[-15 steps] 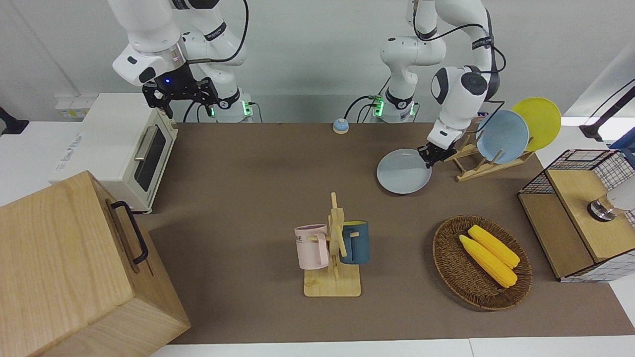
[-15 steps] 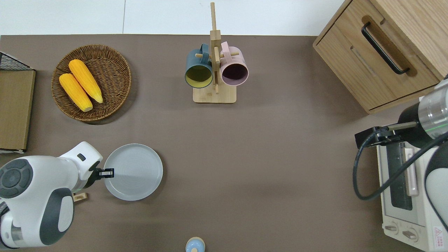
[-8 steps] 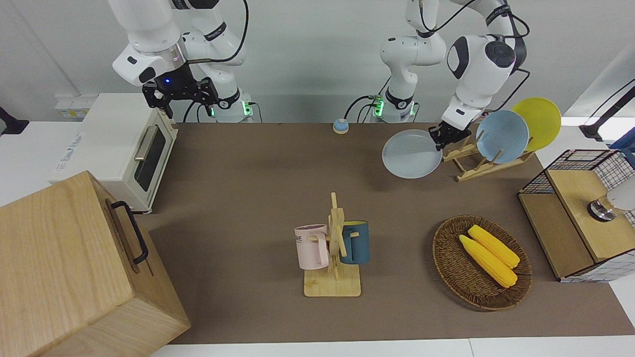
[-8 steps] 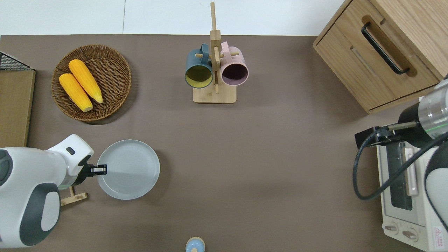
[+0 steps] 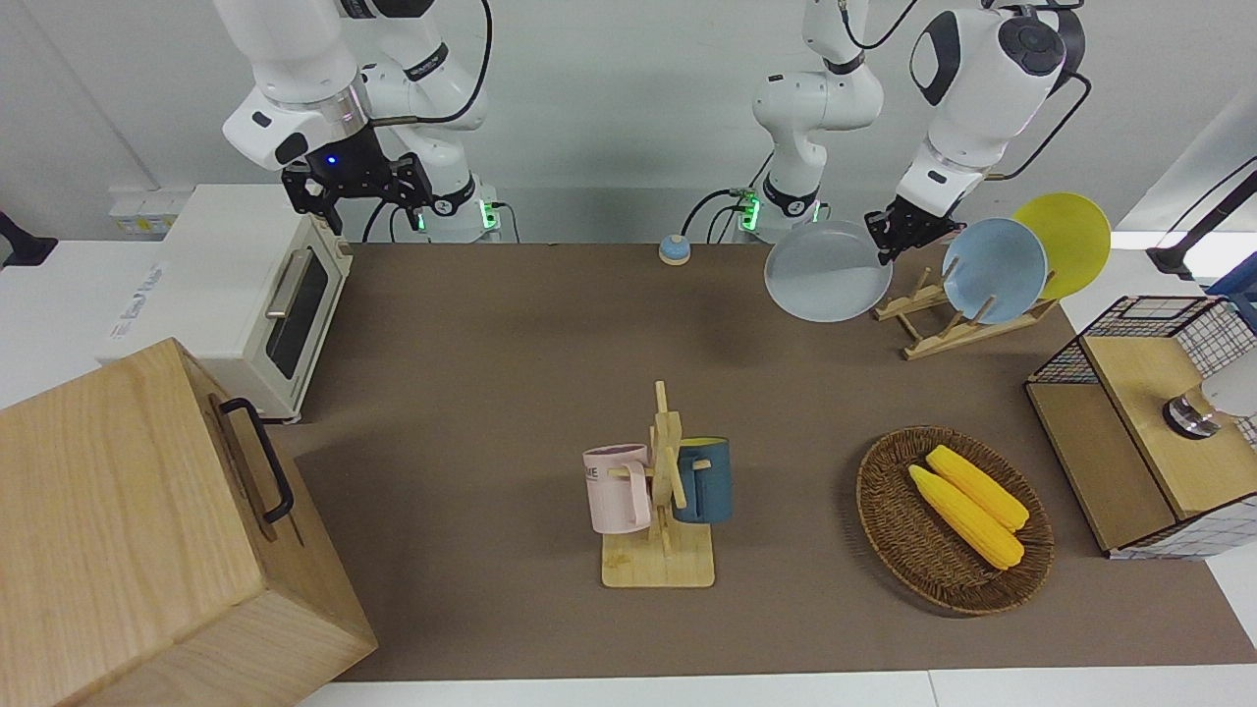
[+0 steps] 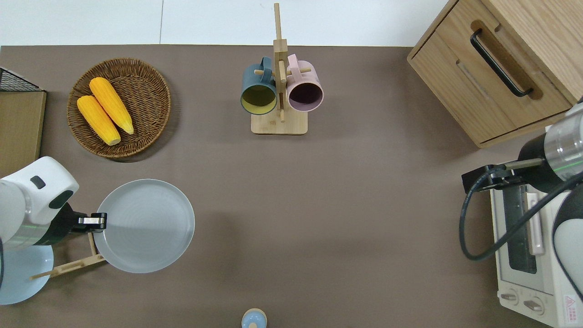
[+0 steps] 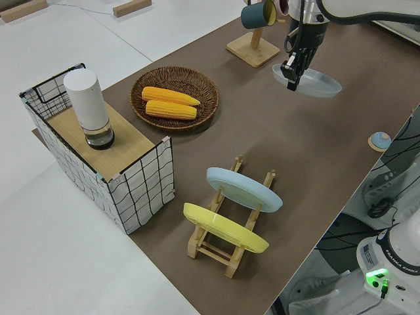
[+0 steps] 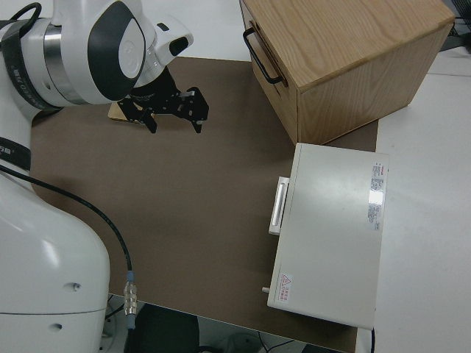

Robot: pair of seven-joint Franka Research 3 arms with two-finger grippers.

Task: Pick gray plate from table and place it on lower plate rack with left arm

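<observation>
Gray plate held aloft beside the lower plate rack

The gray plate point(image 5: 821, 271) is gripped at its rim by the closed jaws of the left gripper point(image 5: 892, 232), clear of the tabletop point(image 5: 491, 393), beside the lower plate rack point(image 5: 933, 322). The right arm is parked, its jaws apart. Some writing is legible.

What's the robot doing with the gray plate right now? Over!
Left gripper shut on gray plate rim, plate up off the table. Right arm parked. Rack already holds blue plate and yellow plate; slots nearer the gripper free.
</observation>
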